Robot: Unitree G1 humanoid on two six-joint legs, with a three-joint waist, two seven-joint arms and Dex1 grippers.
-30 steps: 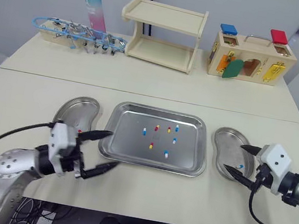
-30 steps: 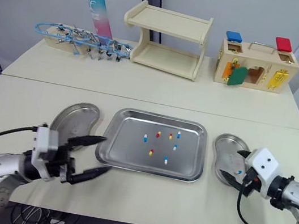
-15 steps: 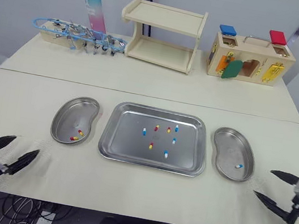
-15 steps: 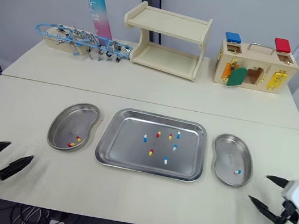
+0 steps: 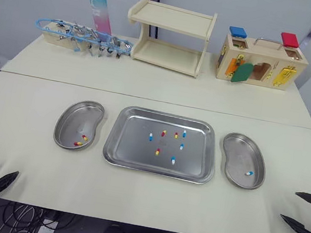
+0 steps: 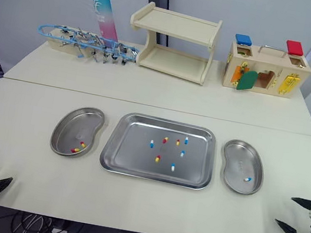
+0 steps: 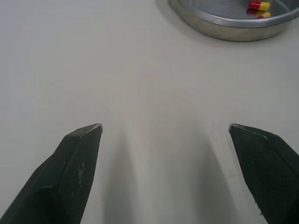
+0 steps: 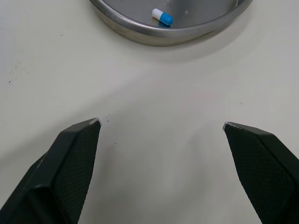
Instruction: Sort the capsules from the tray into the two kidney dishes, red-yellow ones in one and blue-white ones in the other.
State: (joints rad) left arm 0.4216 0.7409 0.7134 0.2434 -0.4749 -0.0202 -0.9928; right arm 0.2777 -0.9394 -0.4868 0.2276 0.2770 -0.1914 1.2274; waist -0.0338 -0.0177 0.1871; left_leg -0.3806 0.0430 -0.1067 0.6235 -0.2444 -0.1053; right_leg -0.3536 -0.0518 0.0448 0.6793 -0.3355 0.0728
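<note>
Capsules [image 5: 176, 135] lie scattered in the middle of a rectangular steel tray [image 5: 131, 154] at the centre of the pale tabletop [image 5: 147, 202]. Three are red-yellow and four are blue-white, all apart from one another. A steel kidney dish sits just beside each short end of the tray. The left kidney dish [image 5: 76, 116] holds two red-yellow capsules [image 5: 84, 138], close together toward its near end. The right kidney dish [image 5: 238, 149] holds one blue-white capsule [image 5: 249, 173], also toward its near end. My left pincer [image 5: 3, 167] hangs at the near left edge of the tabletop, released, its two black fingers spread wide. My right pincer [image 5: 289, 205] hangs at the near right edge, likewise released and spread wide. Both pincers are well apart from the tray and the dishes.
</note>
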